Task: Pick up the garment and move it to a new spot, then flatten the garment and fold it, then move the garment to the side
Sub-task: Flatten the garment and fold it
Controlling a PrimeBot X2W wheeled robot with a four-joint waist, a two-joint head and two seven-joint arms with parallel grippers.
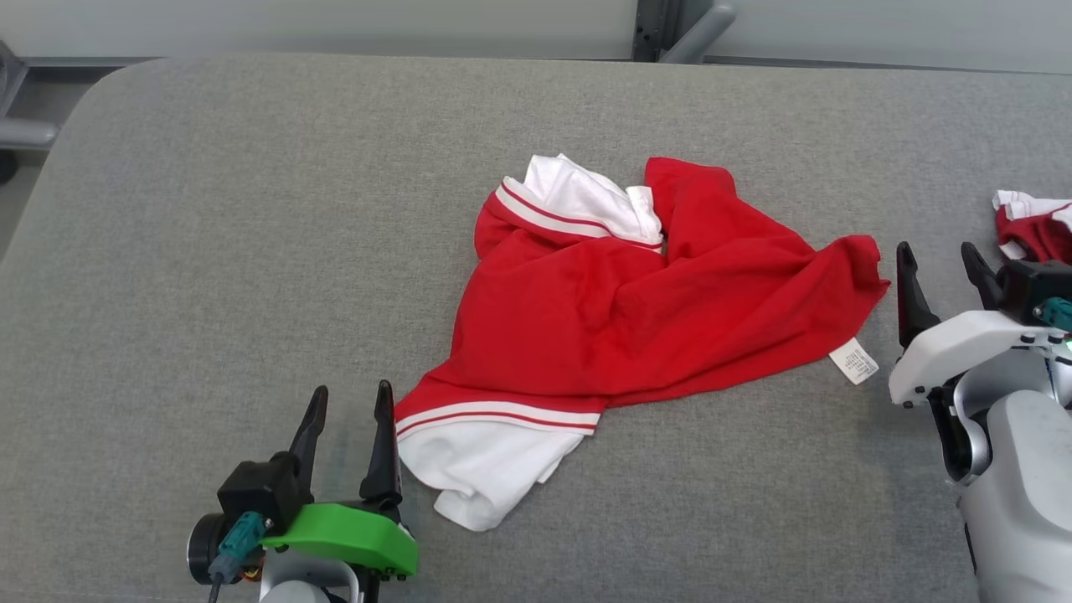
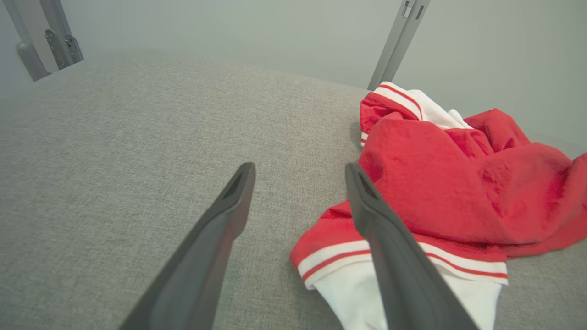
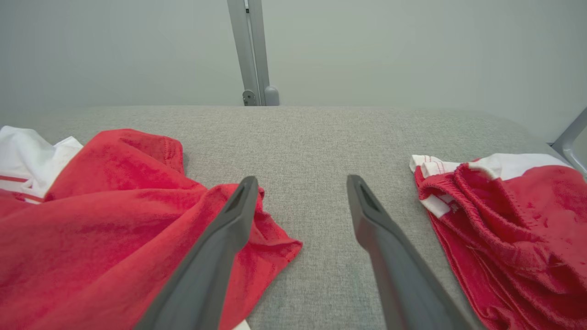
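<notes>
Right tool (image 1: 936, 249) spread beside garment (image 1: 636, 310); its white label (image 1: 853, 361) illegible.

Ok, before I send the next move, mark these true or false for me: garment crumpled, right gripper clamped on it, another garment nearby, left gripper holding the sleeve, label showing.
1. The red garment lies crumpled on the grey surface. True.
2. The right gripper is clamped on the garment's hem. False: its jaws stand open, holding nothing.
3. A second red and white garment lies at the far right. True.
4. The left gripper holds the white sleeve. False: it is open, beside the sleeve.
5. A white label shows at the garment's right corner. True.
</notes>
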